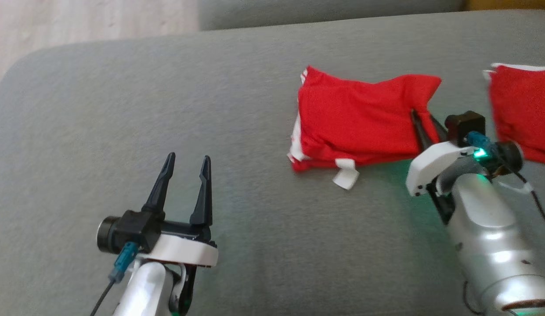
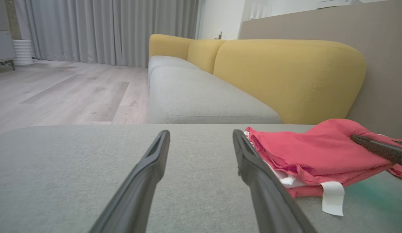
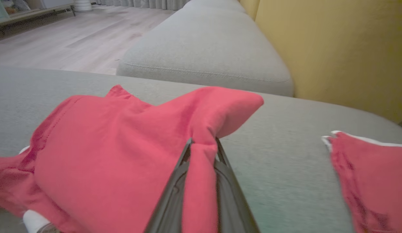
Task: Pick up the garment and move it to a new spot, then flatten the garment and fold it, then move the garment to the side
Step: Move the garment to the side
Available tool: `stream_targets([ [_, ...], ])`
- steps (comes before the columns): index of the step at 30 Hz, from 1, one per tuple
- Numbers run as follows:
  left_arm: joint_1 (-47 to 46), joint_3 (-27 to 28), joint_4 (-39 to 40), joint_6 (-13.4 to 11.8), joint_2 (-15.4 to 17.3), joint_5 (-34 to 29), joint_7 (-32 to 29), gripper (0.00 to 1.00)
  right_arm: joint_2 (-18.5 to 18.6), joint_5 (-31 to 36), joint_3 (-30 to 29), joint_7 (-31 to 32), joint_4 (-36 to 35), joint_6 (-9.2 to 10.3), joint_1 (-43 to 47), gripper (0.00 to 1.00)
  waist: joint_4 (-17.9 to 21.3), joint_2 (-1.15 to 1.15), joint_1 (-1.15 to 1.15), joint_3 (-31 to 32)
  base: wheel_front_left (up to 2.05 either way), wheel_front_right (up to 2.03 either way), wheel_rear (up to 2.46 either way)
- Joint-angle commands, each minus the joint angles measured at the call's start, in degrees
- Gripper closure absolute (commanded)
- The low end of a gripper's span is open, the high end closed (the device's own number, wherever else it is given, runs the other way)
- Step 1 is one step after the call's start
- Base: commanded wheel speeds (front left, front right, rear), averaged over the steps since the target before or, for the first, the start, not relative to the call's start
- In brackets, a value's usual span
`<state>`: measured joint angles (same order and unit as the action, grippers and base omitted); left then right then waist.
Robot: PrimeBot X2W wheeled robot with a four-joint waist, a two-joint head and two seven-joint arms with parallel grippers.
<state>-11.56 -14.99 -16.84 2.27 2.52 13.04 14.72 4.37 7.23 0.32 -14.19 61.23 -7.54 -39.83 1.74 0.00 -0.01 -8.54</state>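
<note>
Red garment (image 1: 355,123) lies crosswise; right tool (image 1: 420,117) pinches its right end, left tool (image 1: 188,156) spread well to its left.

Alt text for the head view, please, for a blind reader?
The right end effector is shut on a red garment lying on a grey cushion. The left end effector hovers open; another red cloth lies at the right edge.

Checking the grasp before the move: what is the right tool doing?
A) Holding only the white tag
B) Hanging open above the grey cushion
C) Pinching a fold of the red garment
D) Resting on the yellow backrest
C: the right tool is closed on a bunched fold of the red garment.
</note>
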Motion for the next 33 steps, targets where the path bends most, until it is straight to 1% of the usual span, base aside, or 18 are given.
stream_targets([
  [1, -1.3, 1.4, 1.9, -0.3, 0.4, -0.4, 0.3, 0.00, 0.8, 0.4, 1.6, -0.7, -2.6, 0.05, -1.1, 1.00, 3.0, 0.00, 0.01, 1.6, 0.00, 0.00, 0.00],
  [4, -1.3, 1.7, 2.7, -0.3, 0.4, -0.9, 0.3, 0.00, 3.8, 0.7, 3.1, -0.4, -4.6, 0.05, -1.4, 1.00, 5.1, 0.00, 0.01, 1.0, 0.00, 0.00, 0.00],
  [10, -3.1, 2.0, 4.0, -0.1, 0.4, -1.6, 0.3, 0.00, 12.7, 1.1, 5.5, 2.8, -7.5, 0.05, -3.8, 1.00, 7.4, 0.00, 0.01, -3.0, 0.00, 0.00, 0.00],
  [14, -5.1, 1.9, 4.1, 0.5, 0.4, -2.2, 0.3, 0.00, 18.7, 1.1, 5.6, 4.6, -8.2, 0.05, -6.0, 1.00, 7.6, 0.00, 0.01, -6.5, 0.00, 0.00, 0.00],
  [18, -6.9, 2.0, 3.8, 1.1, 0.4, -2.8, 0.3, 0.00, 24.6, 1.9, 4.1, 6.0, -7.9, 0.05, -8.1, 1.00, 7.1, 0.00, 0.01, -9.5, 0.00, 0.00, 0.00],
  [21, -7.9, 2.3, 3.5, 1.5, 0.4, -3.0, 0.3, 0.00, 27.8, 3.2, 2.0, 7.1, -7.2, 0.05, -8.8, 1.00, 6.6, 0.00, 0.01, -10.9, 0.00, 0.00, 0.00],
  [27, -8.7, 3.1, 3.2, 1.9, 0.4, -3.3, 0.3, 0.00, 31.0, 5.0, -2.8, 7.5, -6.0, 0.05, -9.3, 1.00, 5.9, 0.00, 0.01, -12.2, 0.00, 0.00, 0.00],
  [33, -8.7, 4.5, 3.1, 2.4, 0.4, -3.8, 0.3, 0.00, 29.5, 6.5, -6.3, 6.9, -6.9, 0.05, -9.3, 1.00, 6.2, 0.00, 0.01, -12.4, 0.00, 0.00, 0.00],
])
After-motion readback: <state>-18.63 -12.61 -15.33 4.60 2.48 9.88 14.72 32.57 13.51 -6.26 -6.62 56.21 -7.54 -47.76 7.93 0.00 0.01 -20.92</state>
